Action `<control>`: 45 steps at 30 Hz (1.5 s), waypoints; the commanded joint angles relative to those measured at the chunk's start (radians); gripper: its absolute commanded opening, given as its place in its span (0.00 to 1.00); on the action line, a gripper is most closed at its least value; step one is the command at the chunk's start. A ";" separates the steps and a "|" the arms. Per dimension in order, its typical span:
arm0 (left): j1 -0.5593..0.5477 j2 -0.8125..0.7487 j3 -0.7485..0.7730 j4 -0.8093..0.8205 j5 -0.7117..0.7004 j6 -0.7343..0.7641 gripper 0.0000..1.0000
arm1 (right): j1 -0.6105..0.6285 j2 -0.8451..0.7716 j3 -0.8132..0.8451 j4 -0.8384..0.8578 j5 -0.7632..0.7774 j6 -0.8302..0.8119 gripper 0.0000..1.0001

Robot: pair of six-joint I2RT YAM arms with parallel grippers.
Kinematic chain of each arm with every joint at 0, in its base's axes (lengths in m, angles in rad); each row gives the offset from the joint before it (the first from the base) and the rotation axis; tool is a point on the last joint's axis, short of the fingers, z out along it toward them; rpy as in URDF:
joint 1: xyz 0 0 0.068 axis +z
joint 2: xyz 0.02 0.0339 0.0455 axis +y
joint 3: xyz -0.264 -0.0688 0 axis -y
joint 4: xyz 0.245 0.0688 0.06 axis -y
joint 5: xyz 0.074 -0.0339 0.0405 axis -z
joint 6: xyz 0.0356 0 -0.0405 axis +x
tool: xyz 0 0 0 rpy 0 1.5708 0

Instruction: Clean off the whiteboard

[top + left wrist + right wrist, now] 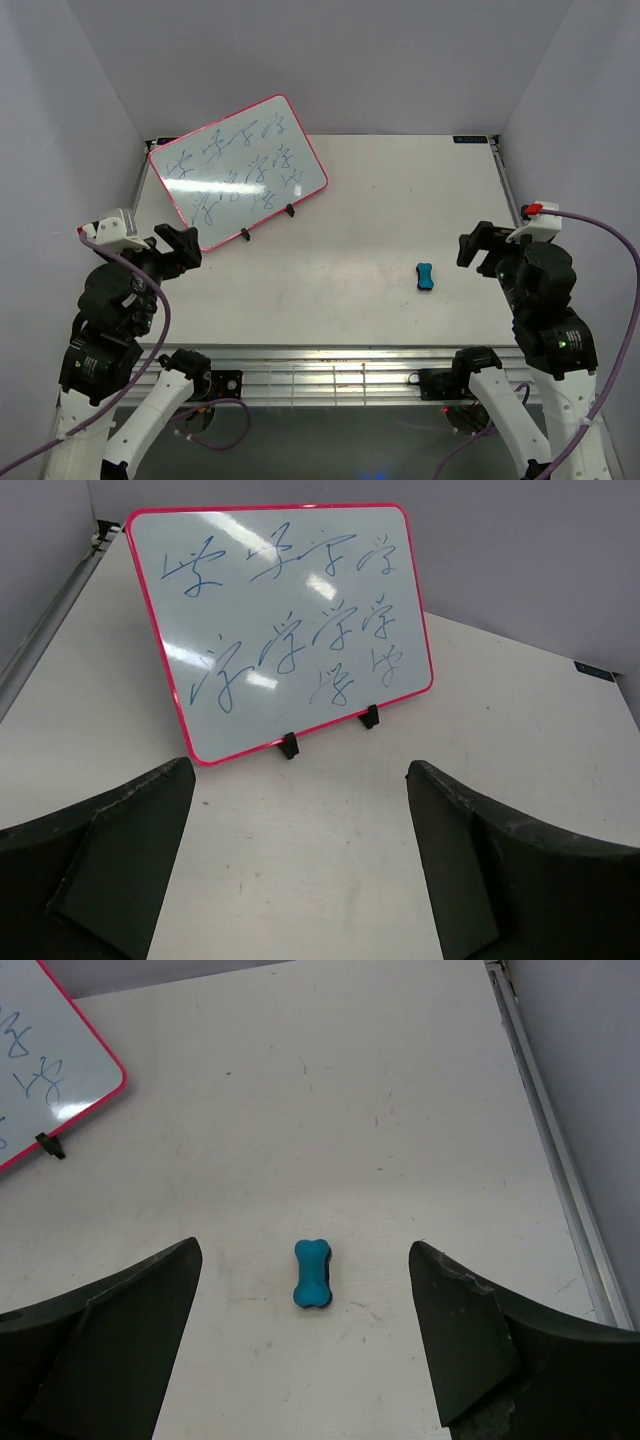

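The whiteboard [240, 170] stands ahead of the wide-open, empty left hand [180, 246]; the right hand [478, 246] gapes empty too.

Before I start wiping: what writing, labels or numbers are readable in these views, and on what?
Pink-framed white whiteboard: rows of blue handwritten scribbles, not legible as words.
Small dark label at the far edge of the white table: too small to read.
Blue bone-shaped eraser: no marking visible.

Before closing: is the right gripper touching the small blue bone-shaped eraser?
Apart. Right wrist view: the small blue bone-shaped eraser appears between fingers of the open right gripper, bare table either side.
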 commanded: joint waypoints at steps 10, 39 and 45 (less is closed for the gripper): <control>-0.004 0.070 -0.068 -0.037 -0.053 -0.040 0.98 | 0.004 -0.104 -0.195 0.239 -0.251 0.070 0.90; 0.726 0.931 -0.128 0.751 0.651 -0.176 0.98 | 0.012 -0.231 -0.426 0.378 -0.511 0.136 0.90; 0.795 1.024 -0.248 1.193 0.924 -0.187 0.98 | 0.044 -0.225 -0.409 0.372 -0.502 0.122 0.90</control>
